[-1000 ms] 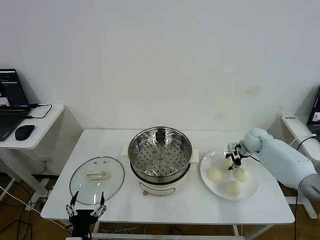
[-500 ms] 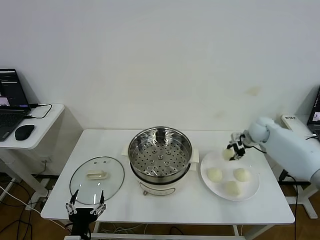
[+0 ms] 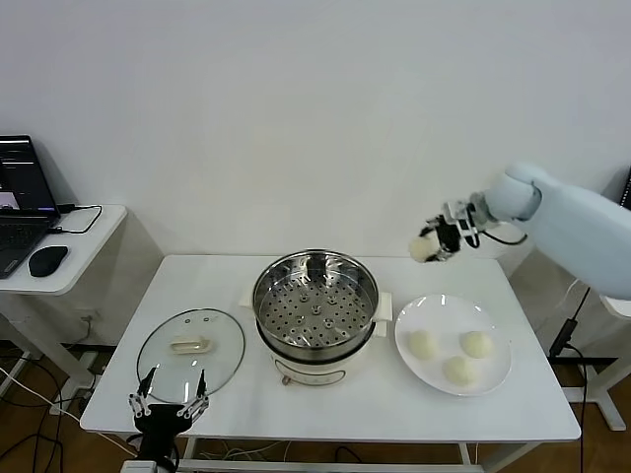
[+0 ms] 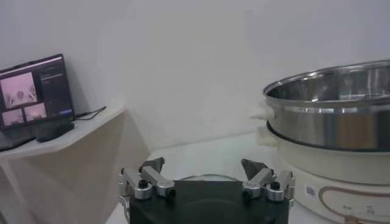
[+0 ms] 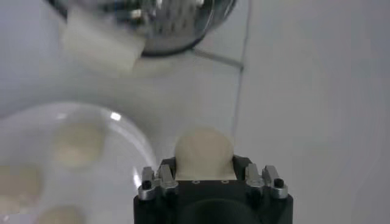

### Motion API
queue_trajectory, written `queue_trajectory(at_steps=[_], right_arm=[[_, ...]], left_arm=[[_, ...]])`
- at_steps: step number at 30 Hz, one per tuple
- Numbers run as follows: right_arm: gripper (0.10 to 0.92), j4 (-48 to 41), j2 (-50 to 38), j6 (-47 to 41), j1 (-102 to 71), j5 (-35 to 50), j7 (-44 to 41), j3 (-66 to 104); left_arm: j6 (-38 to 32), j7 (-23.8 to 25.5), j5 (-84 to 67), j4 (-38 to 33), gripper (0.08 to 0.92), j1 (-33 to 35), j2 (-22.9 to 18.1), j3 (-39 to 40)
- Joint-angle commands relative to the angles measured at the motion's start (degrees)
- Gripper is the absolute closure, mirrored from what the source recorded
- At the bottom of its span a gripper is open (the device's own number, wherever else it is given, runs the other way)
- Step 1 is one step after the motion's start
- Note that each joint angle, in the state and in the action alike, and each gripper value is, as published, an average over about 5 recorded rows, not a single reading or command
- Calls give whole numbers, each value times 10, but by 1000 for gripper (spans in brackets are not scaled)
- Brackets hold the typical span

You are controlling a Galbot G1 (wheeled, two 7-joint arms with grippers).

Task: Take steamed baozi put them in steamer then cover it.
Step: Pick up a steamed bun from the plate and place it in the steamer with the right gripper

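While the right gripper (image 3: pixel 435 243) pinches a round baozi (image 3: pixel 422 249) aloft; left gripper (image 3: pixel 168 406) spread, parked.

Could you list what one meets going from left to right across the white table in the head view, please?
Left pincer at the table's near edge, glass cover, steamer, right pincer holding a baozi in the air, white plate with three baozi.

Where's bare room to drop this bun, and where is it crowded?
The steamer tray is bare all over. The right gripper holds one bun above the table. The plate is crowded with three buns, bare only at its far-left part. The lid lies left of the steamer.
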Motion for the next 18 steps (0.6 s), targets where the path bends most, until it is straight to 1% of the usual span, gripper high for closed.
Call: queue_trajectory(at_steps=[1,10,18], right_arm=[[448,38,96,35,71,60,43,-81],[444,-37,217,151,30,-34,63,-99],[440,-87,249,239,-24,-158,60,-100]], left_arm=[[-1,0,-1,0,177,1,-1,-4],[-1,-1,-1,-10,177,0,-12,-13],[-1,-1,-3,-9,177,1,-13,-22]])
